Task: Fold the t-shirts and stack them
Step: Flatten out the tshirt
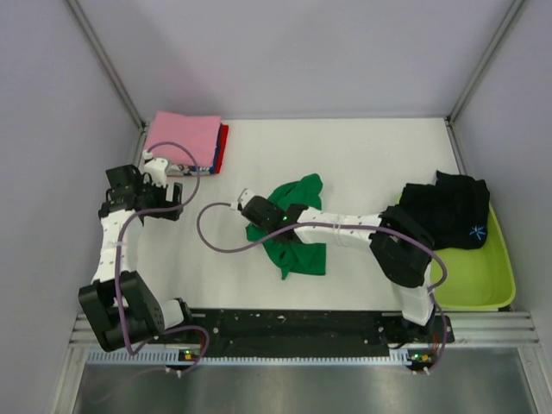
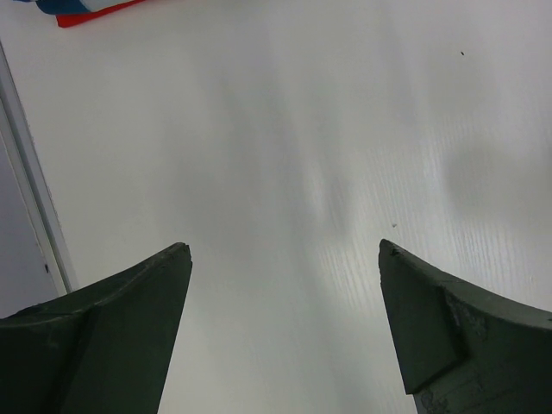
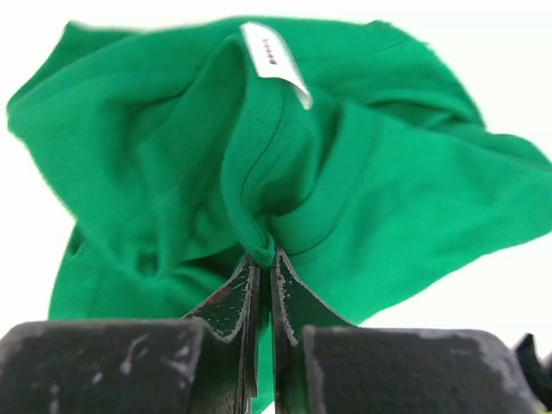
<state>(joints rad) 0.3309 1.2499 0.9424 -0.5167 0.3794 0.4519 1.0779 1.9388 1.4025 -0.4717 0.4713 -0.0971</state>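
Note:
A crumpled bright green t-shirt [image 1: 293, 233] lies in the middle of the table. My right gripper [image 1: 250, 205] is shut on a fold of its collar edge; the right wrist view shows the jaws pinching the green cloth [image 3: 285, 164] with its white label [image 3: 274, 60] above. A black t-shirt [image 1: 448, 211] with a small blue mark drapes over the lime-green tub. A folded stack with a pink t-shirt [image 1: 183, 138] on top and red and blue-white ones beneath sits at the back left. My left gripper [image 1: 153, 168] is open and empty beside that stack, over bare table [image 2: 285, 259].
The lime-green plastic tub [image 1: 483, 276] stands at the right edge. Metal frame posts and grey walls close in the left, right and back sides. A corner of the folded stack [image 2: 82, 9] shows at the top left of the left wrist view.

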